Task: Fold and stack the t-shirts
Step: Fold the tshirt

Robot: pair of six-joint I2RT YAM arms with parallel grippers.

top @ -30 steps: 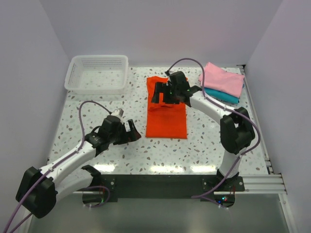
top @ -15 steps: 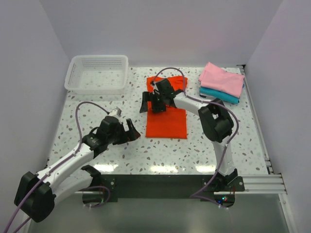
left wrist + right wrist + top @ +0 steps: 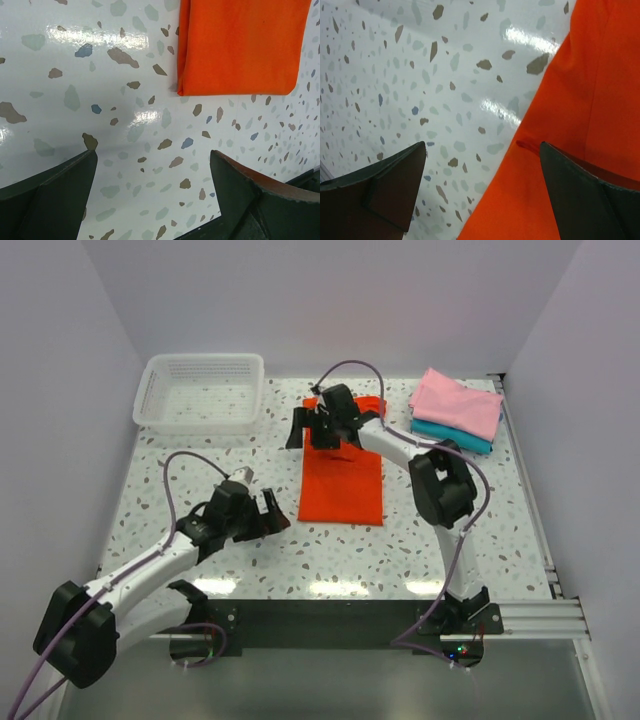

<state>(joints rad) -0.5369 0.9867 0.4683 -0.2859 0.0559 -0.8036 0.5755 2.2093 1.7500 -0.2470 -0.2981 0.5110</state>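
Currently the right hand (image 3: 312, 432) hangs spread over the orange-red t-shirt (image 3: 342, 490).

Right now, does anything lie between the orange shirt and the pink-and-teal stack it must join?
Nothing lies on the table between the orange shirt and the stack, pink shirt on teal shirt. Only the right arm spans that gap from above; the basket sits far left.

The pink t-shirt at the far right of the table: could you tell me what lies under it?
Under the pink t-shirt lies a teal t-shirt, only its near edge showing. The rest is covered, as is anything beneath it.
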